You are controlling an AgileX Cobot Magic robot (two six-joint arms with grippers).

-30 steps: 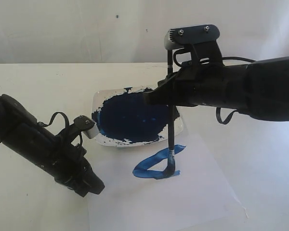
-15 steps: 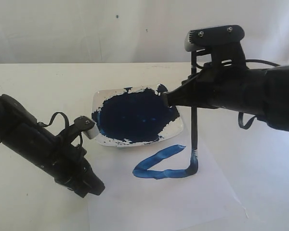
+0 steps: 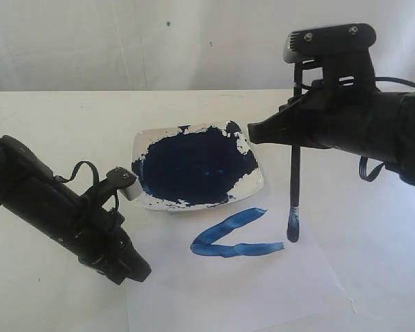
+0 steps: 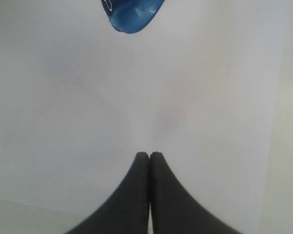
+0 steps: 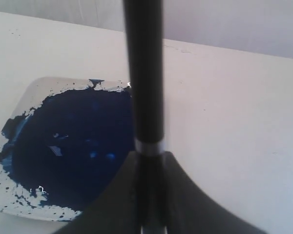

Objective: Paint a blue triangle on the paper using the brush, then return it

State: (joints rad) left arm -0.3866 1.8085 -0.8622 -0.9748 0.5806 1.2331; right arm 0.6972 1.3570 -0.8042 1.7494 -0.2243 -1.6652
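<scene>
My right gripper (image 3: 260,131) (image 5: 149,157) is shut on the brush (image 3: 294,181) (image 5: 144,73), which hangs upright with its blue-wet tip just right of the painted line's end. The blue triangle (image 3: 238,248) is an open V at this moment: one slanted stroke and one bottom stroke that meet at the left. It lies on the paper (image 3: 263,294). My left gripper (image 3: 135,270) (image 4: 150,155) is shut with nothing in it and rests low at the paper's left edge. The stroke's left end (image 4: 132,14) shows in the left wrist view.
A white square dish (image 3: 254,185) (image 5: 44,84) stands just behind the paper, with a dark navy paint pool (image 3: 190,169) (image 5: 73,146) in it. White table (image 3: 55,117) lies all around, and a white wall stands behind it.
My right gripper has carried the brush to the right, which lengthened the bottom stroke. The tip now stands just past the stroke's right end. The left arm has not moved.
</scene>
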